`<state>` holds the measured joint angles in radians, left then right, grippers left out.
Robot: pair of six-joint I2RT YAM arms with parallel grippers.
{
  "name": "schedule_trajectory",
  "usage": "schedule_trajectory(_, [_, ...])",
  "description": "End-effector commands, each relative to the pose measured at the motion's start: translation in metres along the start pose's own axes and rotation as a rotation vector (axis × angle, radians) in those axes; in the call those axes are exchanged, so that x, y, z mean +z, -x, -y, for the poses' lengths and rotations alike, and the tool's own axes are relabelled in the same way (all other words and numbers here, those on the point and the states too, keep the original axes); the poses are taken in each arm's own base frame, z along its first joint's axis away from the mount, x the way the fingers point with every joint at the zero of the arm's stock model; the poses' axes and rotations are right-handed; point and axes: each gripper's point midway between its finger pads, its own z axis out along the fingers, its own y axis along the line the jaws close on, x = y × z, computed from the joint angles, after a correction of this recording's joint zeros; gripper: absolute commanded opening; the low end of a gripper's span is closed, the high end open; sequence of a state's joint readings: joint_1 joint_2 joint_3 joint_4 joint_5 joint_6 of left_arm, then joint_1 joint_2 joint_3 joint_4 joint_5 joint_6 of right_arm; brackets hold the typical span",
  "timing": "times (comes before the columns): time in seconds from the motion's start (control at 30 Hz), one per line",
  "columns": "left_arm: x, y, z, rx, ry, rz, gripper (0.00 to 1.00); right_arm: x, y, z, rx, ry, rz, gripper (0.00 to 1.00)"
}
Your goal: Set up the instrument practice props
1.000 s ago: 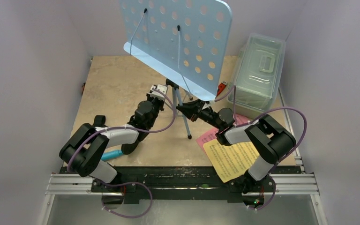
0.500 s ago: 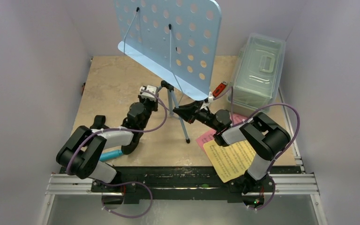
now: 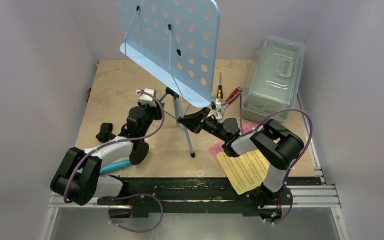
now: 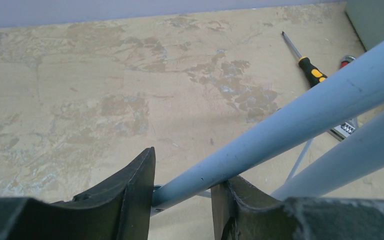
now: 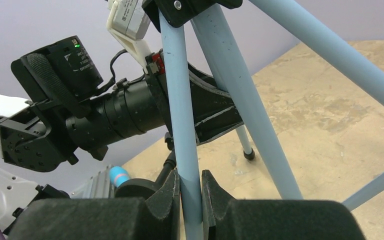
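Note:
The light blue perforated music stand (image 3: 170, 45) stands on its tripod legs (image 3: 182, 125) at mid-table. My left gripper (image 3: 147, 101) is opening around one leg (image 4: 260, 142), which runs slantwise between its fingers (image 4: 182, 167). My right gripper (image 3: 184, 121) is shut on another leg (image 5: 185, 125), pinched between its pads (image 5: 190, 176). The yellow page (image 3: 247, 170) and the pink page (image 3: 219, 148) lie at the front right, under the right arm. The cyan microphone (image 3: 115, 165) lies at the front left beside the black round-base mic stand (image 3: 139, 152), both also in the right wrist view (image 5: 118, 176).
A screwdriver (image 3: 219, 91) and a red-handled wrench (image 3: 228, 99) lie right of the stand; the screwdriver also shows in the left wrist view (image 4: 307, 68). A clear lidded box (image 3: 274, 75) stands at the back right. Grey walls enclose the table on three sides.
Both grippers and the music stand have moved left together. The stand's plate no longer covers the screwdriver and wrench.

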<state>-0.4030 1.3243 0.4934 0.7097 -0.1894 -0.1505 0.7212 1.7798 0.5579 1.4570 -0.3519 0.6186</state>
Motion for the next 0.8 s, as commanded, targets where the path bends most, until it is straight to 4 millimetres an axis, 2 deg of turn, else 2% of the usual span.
schedule_trajectory(0.0, [-0.008,0.019,-0.084,-0.445,0.365,0.094,0.23,-0.052,-0.105,0.047,0.221,-0.281,-0.316,0.00])
schedule_trajectory(0.07, [-0.014,0.016,-0.080,-0.458,0.351,0.072,0.35,-0.051,-0.110,0.051,0.190,-0.302,-0.322,0.00])
schedule_trajectory(0.2, [-0.025,0.012,-0.069,-0.450,0.301,-0.012,0.53,-0.057,-0.113,0.059,0.199,-0.344,-0.308,0.00])
schedule_trajectory(0.27, [-0.031,0.011,-0.061,-0.462,0.274,-0.064,0.72,-0.059,-0.113,0.061,0.193,-0.362,-0.304,0.00])
schedule_trajectory(0.33, [-0.036,0.020,-0.050,-0.474,0.226,-0.089,0.90,-0.058,-0.111,0.062,0.185,-0.366,-0.305,0.00])
schedule_trajectory(0.37, [-0.039,0.024,-0.044,-0.479,0.198,-0.107,0.95,-0.057,-0.110,0.062,0.173,-0.367,-0.306,0.00])
schedule_trajectory(0.47, [-0.045,0.030,-0.030,-0.489,0.139,-0.170,1.00,-0.054,-0.105,0.063,0.149,-0.372,-0.302,0.00])
schedule_trajectory(0.63, [-0.058,0.032,0.007,-0.559,-0.043,-0.251,0.99,-0.049,-0.100,0.058,0.135,-0.360,-0.298,0.00])
schedule_trajectory(0.77, [-0.067,0.043,0.048,-0.680,-0.261,-0.295,0.97,-0.043,-0.101,0.053,0.146,-0.337,-0.302,0.00])
